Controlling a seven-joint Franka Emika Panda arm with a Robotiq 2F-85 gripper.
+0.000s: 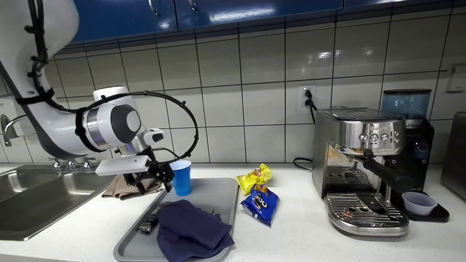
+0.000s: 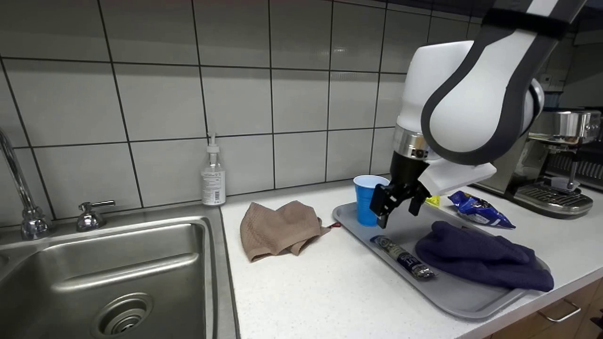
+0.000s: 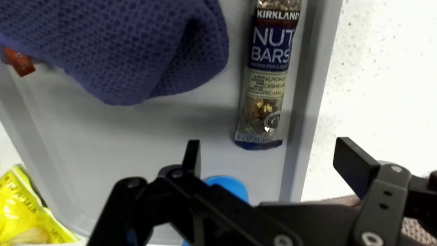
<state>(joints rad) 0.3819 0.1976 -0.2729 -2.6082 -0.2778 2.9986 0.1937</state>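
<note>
Above the tray rim (image 3: 312, 102), the spread pincer (image 2: 398, 217) hangs clear of the nut bar (image 3: 266, 80).

Espresso machine (image 1: 349, 136) beside grinder (image 1: 418, 143), pump bottle (image 2: 213, 181) by sink (image 2: 127, 252)

In an exterior view, left to right: sink (image 1: 69, 185), cloth (image 1: 119, 185), tray (image 1: 220, 193), a bag (image 1: 261, 205) with a second bag (image 1: 253, 178) behind it, coffee machine (image 1: 364, 143), grinder (image 1: 420, 145). On the tray — bar (image 1: 148, 222) at left, second cloth (image 1: 193, 229) right of it, cup (image 1: 182, 178) behind both.
</note>
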